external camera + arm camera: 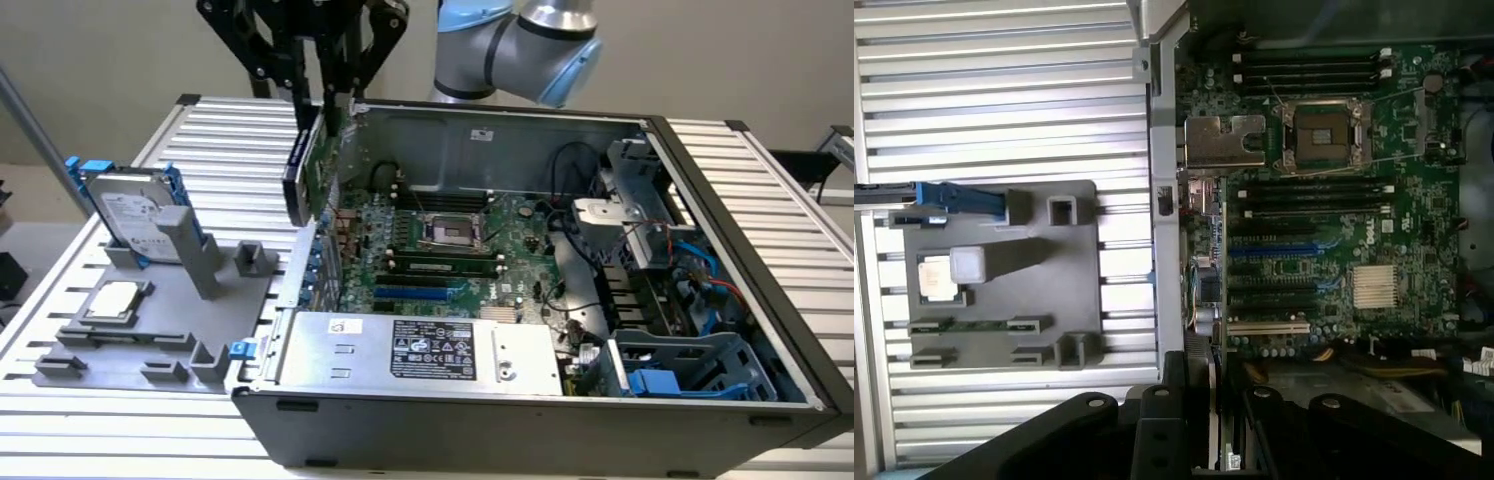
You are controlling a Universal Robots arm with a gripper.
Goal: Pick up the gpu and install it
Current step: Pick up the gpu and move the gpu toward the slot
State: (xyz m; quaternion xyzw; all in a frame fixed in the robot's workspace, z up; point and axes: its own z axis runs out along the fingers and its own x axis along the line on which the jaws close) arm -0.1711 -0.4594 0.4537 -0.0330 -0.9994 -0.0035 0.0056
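Ext view: gpu [307, 175] upright in jaws; wrist view: its thin edge

Legible text: DELL on the motherboard; power supply label [434, 350], hard drive label [130, 212], print too small

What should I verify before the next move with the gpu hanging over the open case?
1. Grip: gripper clamps the gpu upright. Ok.
2. gpu clear of the gray fixture. Ok.
3. Blue slot on the motherboard looks empty. Ok.
4. gpu over that slot: it hangs at the computer case's edge, exterior view's left. Not ok.
5. Grip firm enough for pressing in: cannot tell.
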